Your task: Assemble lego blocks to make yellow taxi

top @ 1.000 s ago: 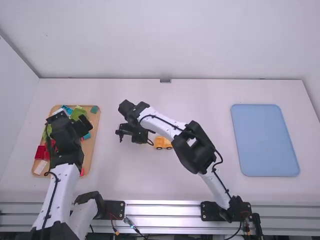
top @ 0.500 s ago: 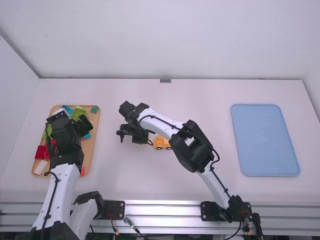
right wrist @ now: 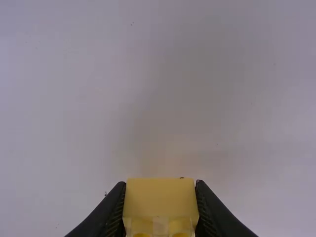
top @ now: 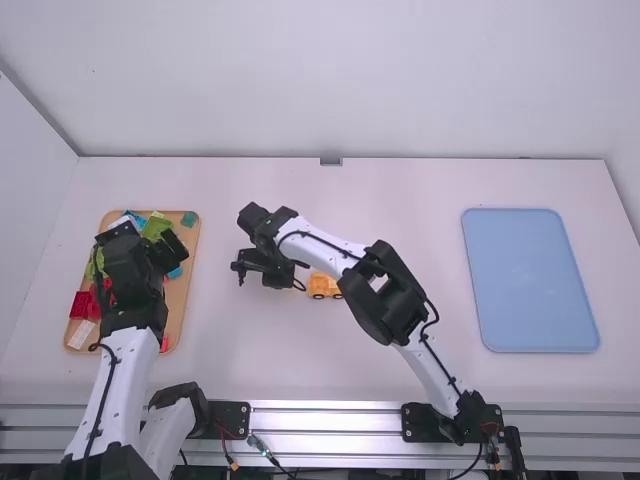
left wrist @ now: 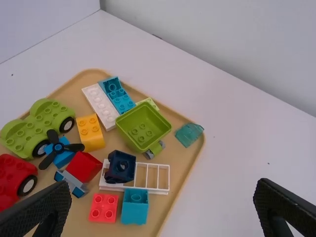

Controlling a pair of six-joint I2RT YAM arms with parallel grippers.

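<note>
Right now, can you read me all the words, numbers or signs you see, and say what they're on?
There are none I can read.
Loose blocks on the tan tray: any print on their studs is too small.
Yellow block in the right gripper: no readable text.
Yellow car base: too small to tell.
Blue mat: no text I can see.

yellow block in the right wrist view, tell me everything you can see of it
The yellow block has a plain, smooth, flat broad face and looks like plastic. At the picture's bottom edge are two rounded yellow shapes with a paler patch between them. The right gripper pinches it from two opposite sides, over the white table. Whether it touches the table can't be told, and no damage shows on the visible part.
</note>
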